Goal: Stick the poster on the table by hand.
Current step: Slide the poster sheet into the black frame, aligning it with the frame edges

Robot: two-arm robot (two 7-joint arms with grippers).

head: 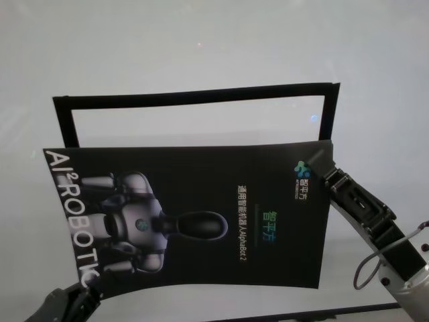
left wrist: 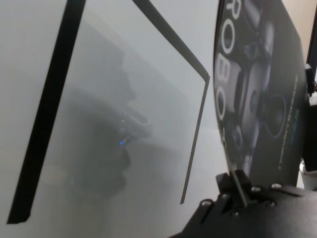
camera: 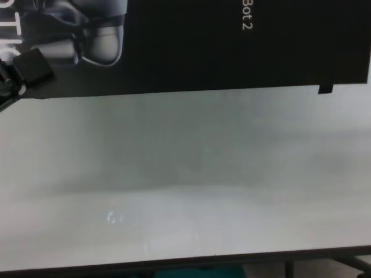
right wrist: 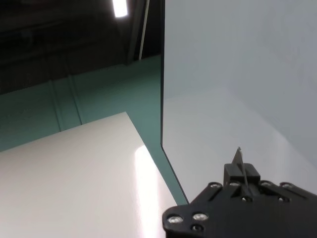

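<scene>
- Poster held above the tabletop, not yet laid flat; sheet bowed, near edge clear of the surface in the chest view.
- Left gripper closed on the poster's near left corner; thin sheet edge pinched between its fingers in the left wrist view.
- Right gripper closed on the far right corner, arm reaching in from the right; sheet edge seen clamped in the right wrist view.
- Black tape frame marked on the tabletop beyond the poster, three sides visible, interior bare; judged to be the target outline.
- Poster overlapping only the frame's near part, slightly skewed to it.
- Small black tab at the poster's near right corner, the near end of the frame's right side, stuck on the tabletop.
- Outstanding, by judgement: advance and square to the frame, lower flat, press the corners down. Task at an early to middle stage; nothing stuck yet.
</scene>
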